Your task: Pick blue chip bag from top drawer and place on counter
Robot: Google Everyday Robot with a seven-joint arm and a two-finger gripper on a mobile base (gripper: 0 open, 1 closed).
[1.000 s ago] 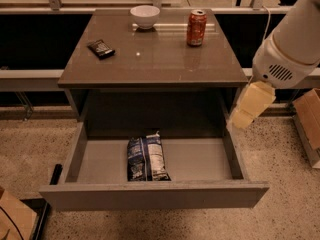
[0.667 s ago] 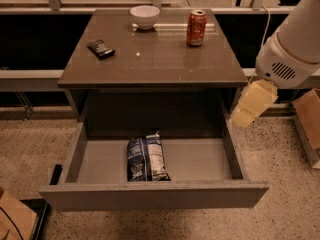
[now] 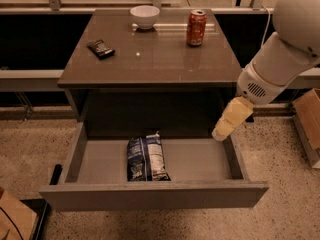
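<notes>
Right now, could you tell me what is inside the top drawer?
Only the chip bag shows in the drawer, lying flat near the middle. The front panel hides the floor's near strip. The gripper hangs over its right wall.

Count from where I stand: 1 blue chip bag, 1 top drawer, 1 surface. Up top, 3 items: 1 white bowl, 1 red can, 1 black packet. 1 tool, over drawer's right rear corner.

Blue chip bag lies in open drawer, gripper over right wall.
</notes>
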